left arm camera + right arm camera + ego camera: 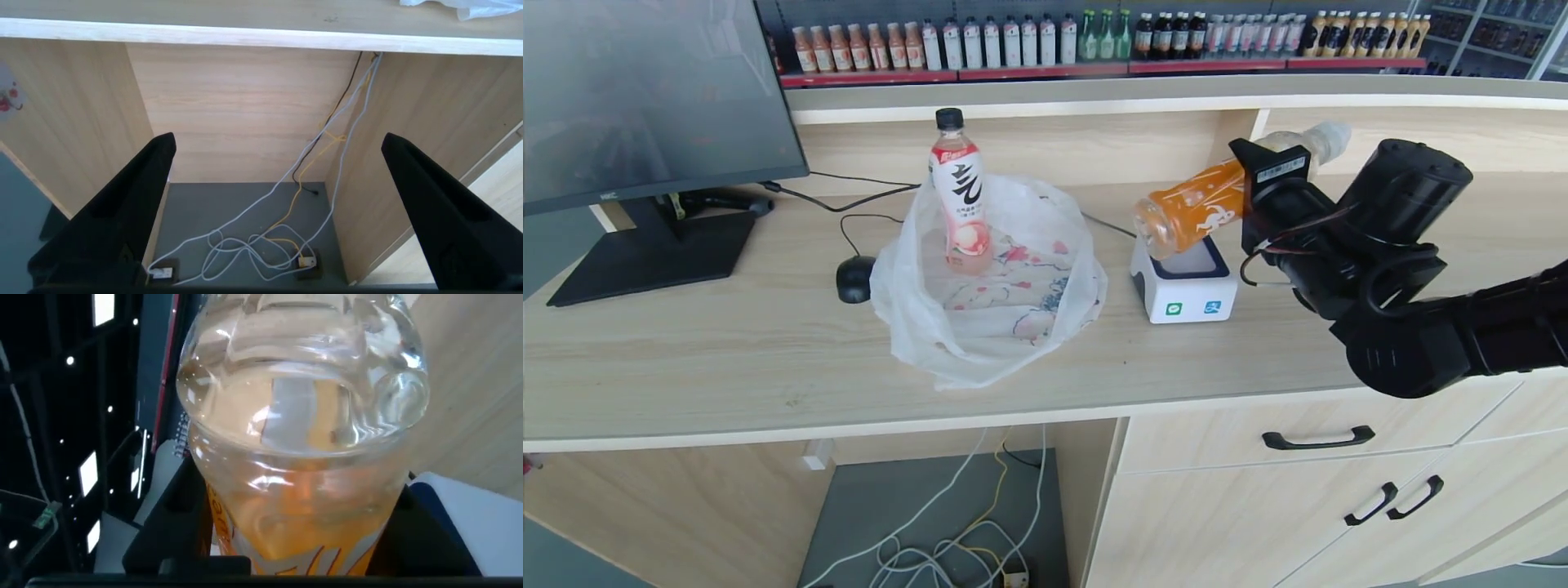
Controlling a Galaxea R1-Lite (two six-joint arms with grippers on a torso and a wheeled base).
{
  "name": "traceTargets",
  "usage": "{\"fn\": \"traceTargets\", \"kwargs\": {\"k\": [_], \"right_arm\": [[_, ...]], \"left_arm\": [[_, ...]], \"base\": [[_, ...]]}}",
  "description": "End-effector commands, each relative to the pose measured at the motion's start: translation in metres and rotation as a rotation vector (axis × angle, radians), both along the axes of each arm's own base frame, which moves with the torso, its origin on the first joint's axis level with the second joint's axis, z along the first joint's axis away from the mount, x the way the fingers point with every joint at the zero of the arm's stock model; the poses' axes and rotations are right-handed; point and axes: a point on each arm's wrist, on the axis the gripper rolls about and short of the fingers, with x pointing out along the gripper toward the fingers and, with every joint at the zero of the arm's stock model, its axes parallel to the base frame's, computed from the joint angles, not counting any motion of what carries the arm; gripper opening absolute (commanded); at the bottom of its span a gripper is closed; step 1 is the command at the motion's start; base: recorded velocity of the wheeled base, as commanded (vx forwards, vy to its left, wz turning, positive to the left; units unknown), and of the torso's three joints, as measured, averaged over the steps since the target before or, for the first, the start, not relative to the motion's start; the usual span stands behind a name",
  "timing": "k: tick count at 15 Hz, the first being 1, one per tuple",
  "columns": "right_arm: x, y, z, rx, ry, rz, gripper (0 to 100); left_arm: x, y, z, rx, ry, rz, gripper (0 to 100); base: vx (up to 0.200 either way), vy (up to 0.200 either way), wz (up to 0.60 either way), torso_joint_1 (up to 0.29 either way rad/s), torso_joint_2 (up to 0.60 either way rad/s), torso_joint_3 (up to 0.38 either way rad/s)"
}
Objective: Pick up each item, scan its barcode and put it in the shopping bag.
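The right end effector [1262, 192] gripped the orange plastic drink bottle [1192, 208], tilted just above the white box scanner [1184, 286]. Rolling its barcode squarely toward the scanner window seemed wisest. The translucent plastic shopping bag [988, 318] lay at the scanner's 9 o'clock.

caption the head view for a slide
Right gripper holds orange bottle tilted over scanner; pink bottle stands in shopping bag.

scanner [1183, 287] | two icons (green, blue) | text: none legible
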Motion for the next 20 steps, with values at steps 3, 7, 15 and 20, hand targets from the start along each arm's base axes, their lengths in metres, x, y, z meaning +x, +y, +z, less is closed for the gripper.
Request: {"fn": "traceTargets", "kwargs": {"k": [3, 7, 15, 20], "right_arm": [[0.009, -0.013, -0.009, 0.038, 0.034, -0.022, 0], [0.014, -0.018, -0.018, 0.056, 0.062, -0.029, 0], [0.018, -0.024, -0.021, 0.063, 0.071, -0.034, 0], [0.019, -0.027, -0.022, 0.077, 0.075, -0.037, 0]], "left_arm": [[0.0, 0.0, 0.0, 0.0, 0.0, 0.0, 100], [0.0, 0.0, 0.0, 0.0, 0.0, 0.0, 100], [0.0, 0.0, 0.0, 0.0, 0.0, 0.0, 100], [0.0, 0.0, 0.0, 0.0, 0.0, 0.0, 100]], "base": [[0.0, 0.0, 0.0, 0.0, 0.0, 0.0], [0.0, 0.0, 0.0, 0.0, 0.0, 0.0], [0.0, 0.0, 0.0, 0.0, 0.0, 0.0], [0.0, 0.0, 0.0, 0.0, 0.0, 0.0]]}}
